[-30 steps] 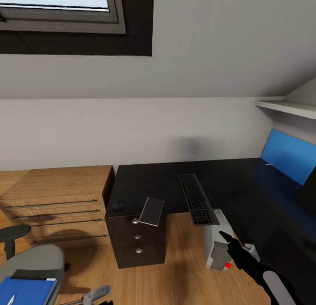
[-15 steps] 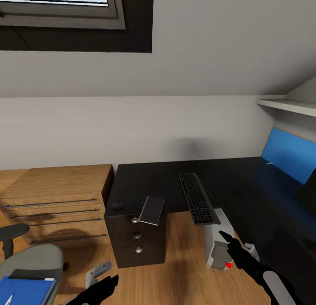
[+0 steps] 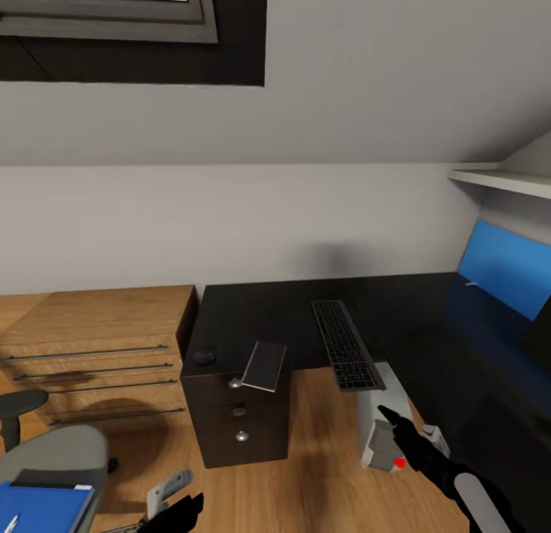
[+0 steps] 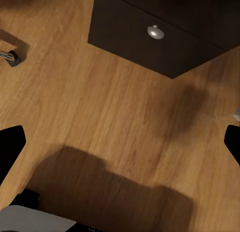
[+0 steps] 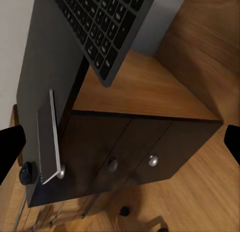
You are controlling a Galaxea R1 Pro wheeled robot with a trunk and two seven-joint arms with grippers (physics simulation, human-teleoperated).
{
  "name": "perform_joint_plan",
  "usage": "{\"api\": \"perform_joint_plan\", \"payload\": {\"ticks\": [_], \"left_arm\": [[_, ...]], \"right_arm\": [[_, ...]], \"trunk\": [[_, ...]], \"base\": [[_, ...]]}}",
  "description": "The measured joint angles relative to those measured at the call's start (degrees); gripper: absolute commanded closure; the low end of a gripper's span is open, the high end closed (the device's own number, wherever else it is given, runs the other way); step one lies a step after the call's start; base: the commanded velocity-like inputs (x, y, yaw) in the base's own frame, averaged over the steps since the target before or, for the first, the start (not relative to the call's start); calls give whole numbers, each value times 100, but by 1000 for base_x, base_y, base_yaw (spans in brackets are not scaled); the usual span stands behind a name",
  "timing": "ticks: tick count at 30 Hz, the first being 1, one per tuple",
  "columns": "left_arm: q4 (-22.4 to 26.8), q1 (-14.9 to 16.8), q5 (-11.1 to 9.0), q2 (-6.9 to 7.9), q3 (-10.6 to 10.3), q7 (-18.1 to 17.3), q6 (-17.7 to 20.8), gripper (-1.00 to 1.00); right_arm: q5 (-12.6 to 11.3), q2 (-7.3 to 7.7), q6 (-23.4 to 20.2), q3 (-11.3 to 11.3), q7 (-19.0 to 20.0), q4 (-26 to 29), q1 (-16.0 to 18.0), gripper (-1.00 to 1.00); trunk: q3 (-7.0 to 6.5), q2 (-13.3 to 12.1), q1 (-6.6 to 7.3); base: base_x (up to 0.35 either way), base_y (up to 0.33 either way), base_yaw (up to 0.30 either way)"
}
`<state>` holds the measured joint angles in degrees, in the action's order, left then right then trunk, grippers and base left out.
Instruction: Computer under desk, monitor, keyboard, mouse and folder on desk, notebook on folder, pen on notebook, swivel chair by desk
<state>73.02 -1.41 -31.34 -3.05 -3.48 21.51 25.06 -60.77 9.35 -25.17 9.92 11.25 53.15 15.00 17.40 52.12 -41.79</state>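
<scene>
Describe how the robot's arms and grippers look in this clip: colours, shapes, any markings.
The right arm has a matte black shell with a pale grey oval panel on its forearm, tapering to a black right gripper with slim pointed fingers. The left gripper is also black, with a grey metal bracket beside it. In both wrist views the fingertips appear as plain black rounded tips. No cables or markings are visible.

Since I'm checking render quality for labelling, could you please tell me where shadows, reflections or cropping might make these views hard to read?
Head view: the glossy desk mirrors the blue panel as a dim blue sheen, and a soft shadow smudges the wall above the keyboard. Left wrist view: a broad dark shadow lies across the wooden floor. Right wrist view: the keyboard is cropped at the frame edge, though the image is sharp.
</scene>
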Motion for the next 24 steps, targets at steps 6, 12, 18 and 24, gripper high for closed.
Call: {"api": "perform_joint_plan", "payload": {"ticks": [6, 12, 18, 24], "left_arm": [[-4, 0, 5, -3, 12, 4, -16, -100], [0, 0, 19, -4, 26, 3, -19, -100], [43, 0, 14, -4, 17, -22, -20, -100], [52, 0, 12, -10, -2, -36, -20, -100]], "right_arm": [[5, -89, 152, -13, -29, -2, 0, -100], [-38, -334, 159, -23, -50, 4, 5, -100], [-416, -669, 130, 0, -52, 1, 10, -100], [-1872, -524, -183, 13, -34, -6, 11, -100]], "trunk": [[108, 241, -132], [216, 482, -264], [324, 723, -396], [432, 964, -527]], "base": [[0, 0, 0], [0, 0, 0], [0, 0, 0], [0, 0, 0]]}}
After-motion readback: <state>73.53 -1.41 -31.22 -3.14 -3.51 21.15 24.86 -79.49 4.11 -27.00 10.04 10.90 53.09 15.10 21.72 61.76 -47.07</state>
